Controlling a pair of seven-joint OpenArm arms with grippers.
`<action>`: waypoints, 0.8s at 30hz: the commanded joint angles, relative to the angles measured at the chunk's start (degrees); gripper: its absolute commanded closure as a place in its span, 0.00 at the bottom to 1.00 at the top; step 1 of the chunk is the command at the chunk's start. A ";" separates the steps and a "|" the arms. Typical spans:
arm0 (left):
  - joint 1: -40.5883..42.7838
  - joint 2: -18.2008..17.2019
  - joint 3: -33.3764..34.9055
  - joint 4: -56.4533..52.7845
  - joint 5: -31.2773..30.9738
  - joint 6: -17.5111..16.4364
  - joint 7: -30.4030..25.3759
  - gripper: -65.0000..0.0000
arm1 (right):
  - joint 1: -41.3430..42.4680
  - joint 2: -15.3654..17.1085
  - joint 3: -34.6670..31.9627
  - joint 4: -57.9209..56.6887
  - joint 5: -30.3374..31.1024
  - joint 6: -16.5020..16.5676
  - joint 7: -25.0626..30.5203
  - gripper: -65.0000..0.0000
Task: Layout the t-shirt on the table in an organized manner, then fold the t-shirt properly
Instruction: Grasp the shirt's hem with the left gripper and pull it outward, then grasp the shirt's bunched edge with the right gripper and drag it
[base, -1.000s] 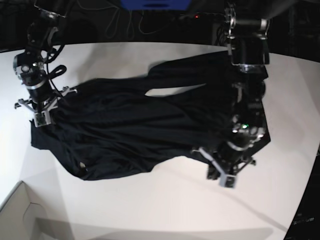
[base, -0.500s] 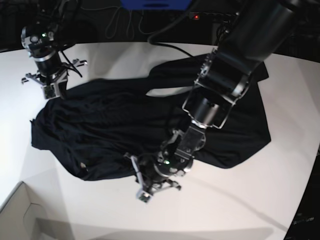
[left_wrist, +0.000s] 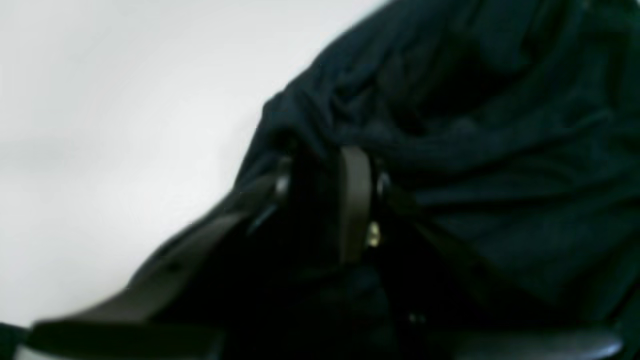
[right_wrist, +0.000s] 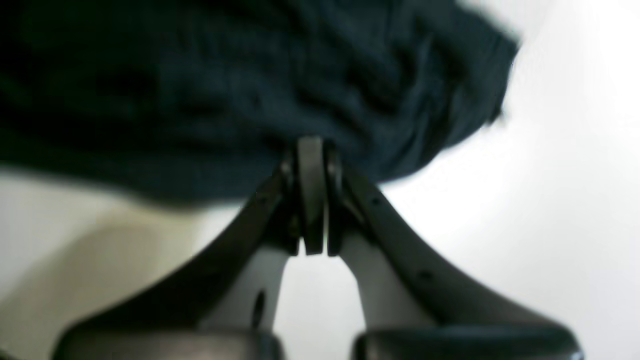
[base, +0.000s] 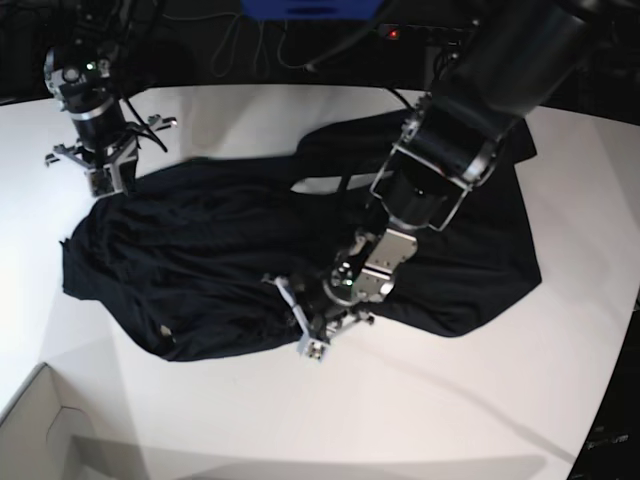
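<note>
- White counter (left_wrist: 100, 125) fills the left half of the left wrist view, bare and bright; the black t-shirt (left_wrist: 500, 150) bunches across the right, its rumpled edge running from upper right down to lower left. The left tool (left_wrist: 325, 200) sits at that edge with dark cloth between and around its fingers, but blur hides whether it grips the cloth or stands a little apart.
- Right wrist view: the t-shirt (right_wrist: 250, 85) spreads over the top of the frame, its border falling off at the right, with open counter (right_wrist: 575, 225) to the right and below. The right tool (right_wrist: 312, 200) has its fingers pressed together in the air, well above the shirt's lower edge.
- Base view: the counter (base: 450, 420) has a curved far edge, dark cables behind it, and a pale box corner (base: 40, 430) at lower left. The t-shirt (base: 200, 270) lies crumpled, long axis left to right, a sleeve reaching toward the far edge. The left tool (base: 315, 330) is at the shirt's near hem, its arm crossing over the cloth's right part; the right tool (base: 105, 170) is at the far left edge. Open counter lies along the near and right sides.
</note>
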 joint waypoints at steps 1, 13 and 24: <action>-1.14 -1.58 -0.18 0.39 0.61 1.04 2.43 0.80 | 1.27 1.47 0.36 1.14 0.61 -0.37 1.38 1.00; 5.01 -9.84 -0.71 25.89 -0.09 1.04 5.86 0.80 | 33.00 15.89 0.18 -27.79 0.52 -0.37 -4.86 1.00; 15.30 -13.10 -6.86 48.66 -0.01 1.31 19.40 0.80 | 51.38 22.74 -1.93 -66.73 0.43 -0.37 0.94 1.00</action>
